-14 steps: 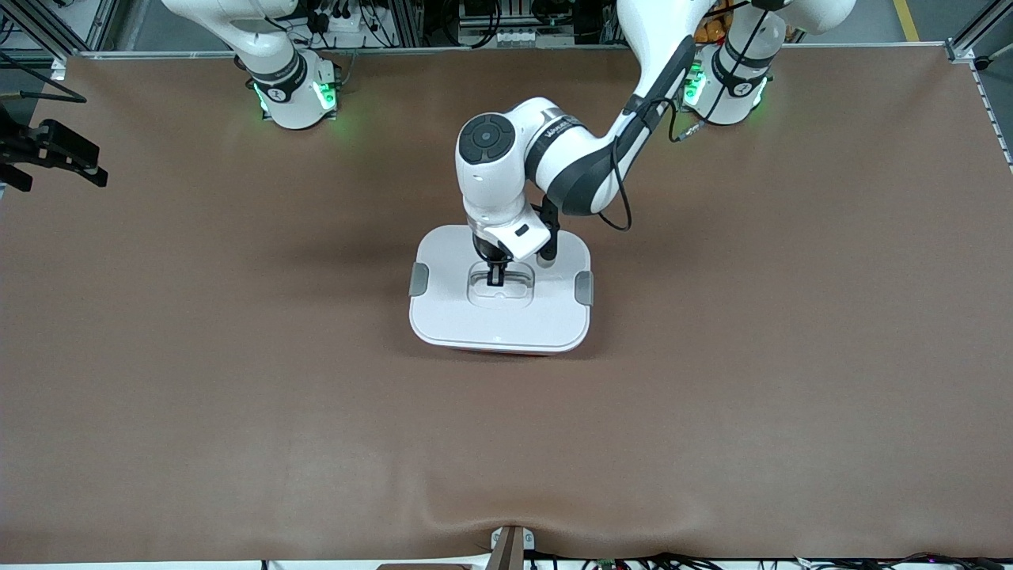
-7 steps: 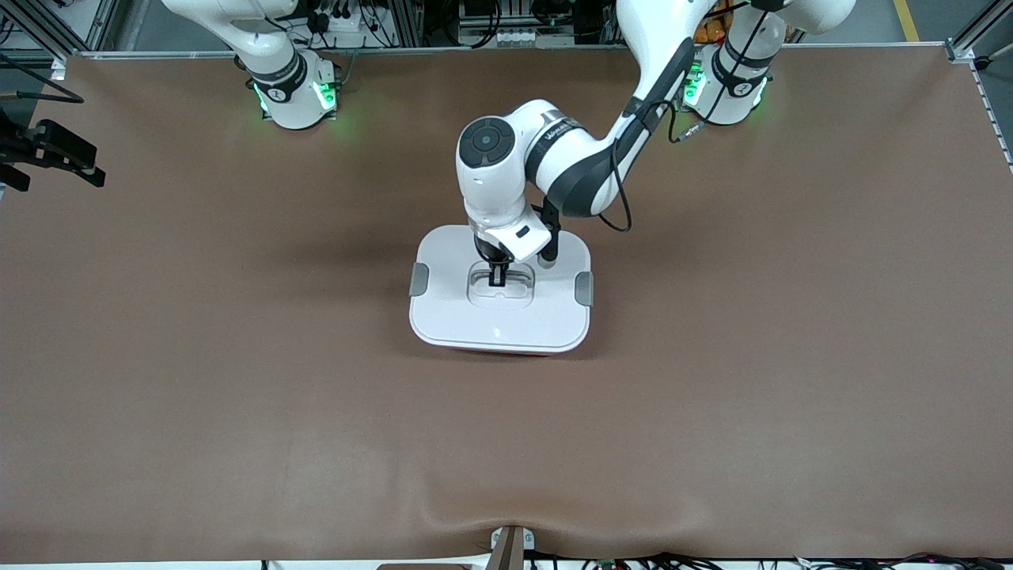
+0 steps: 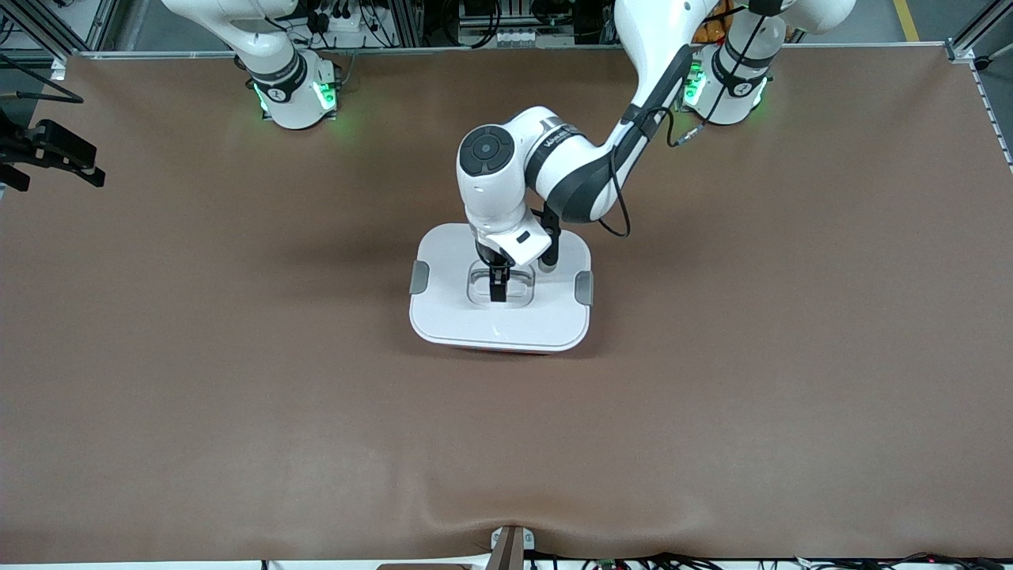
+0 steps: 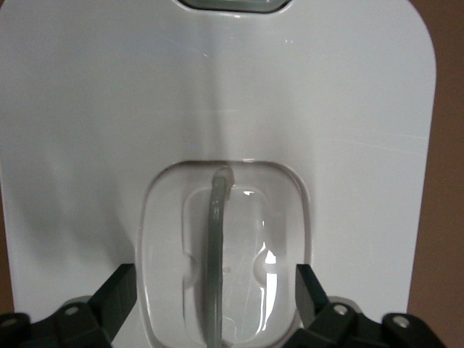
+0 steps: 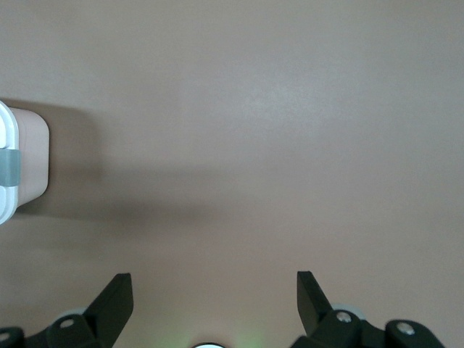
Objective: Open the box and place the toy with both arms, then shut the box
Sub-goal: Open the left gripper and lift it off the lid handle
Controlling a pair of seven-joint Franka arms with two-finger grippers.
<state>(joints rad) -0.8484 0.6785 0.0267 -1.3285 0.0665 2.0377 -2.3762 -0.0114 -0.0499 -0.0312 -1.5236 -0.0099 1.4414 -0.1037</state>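
Observation:
The box (image 3: 455, 317) stands shut in the middle of the table, its white lid on and a grey clip (image 3: 419, 278) at each end. A strip of its pink tub (image 3: 506, 351) shows under the lid's nearer edge. My left gripper (image 3: 498, 294) is down at the lid's recessed handle (image 3: 500, 285). In the left wrist view the gripper (image 4: 214, 284) is open, one finger on each side of the grey handle bar (image 4: 216, 232). My right gripper (image 5: 210, 290) is open and empty over bare table, and its arm waits. The toy is out of view.
The brown table mat (image 3: 712, 412) lies bare around the box. In the right wrist view a corner of the box (image 5: 25, 156) with its grey clip (image 5: 7, 168) shows at the edge. A small mount (image 3: 506, 546) sits at the table's nearest edge.
My left gripper has opened at the lid's handle recess. The box has not moved.

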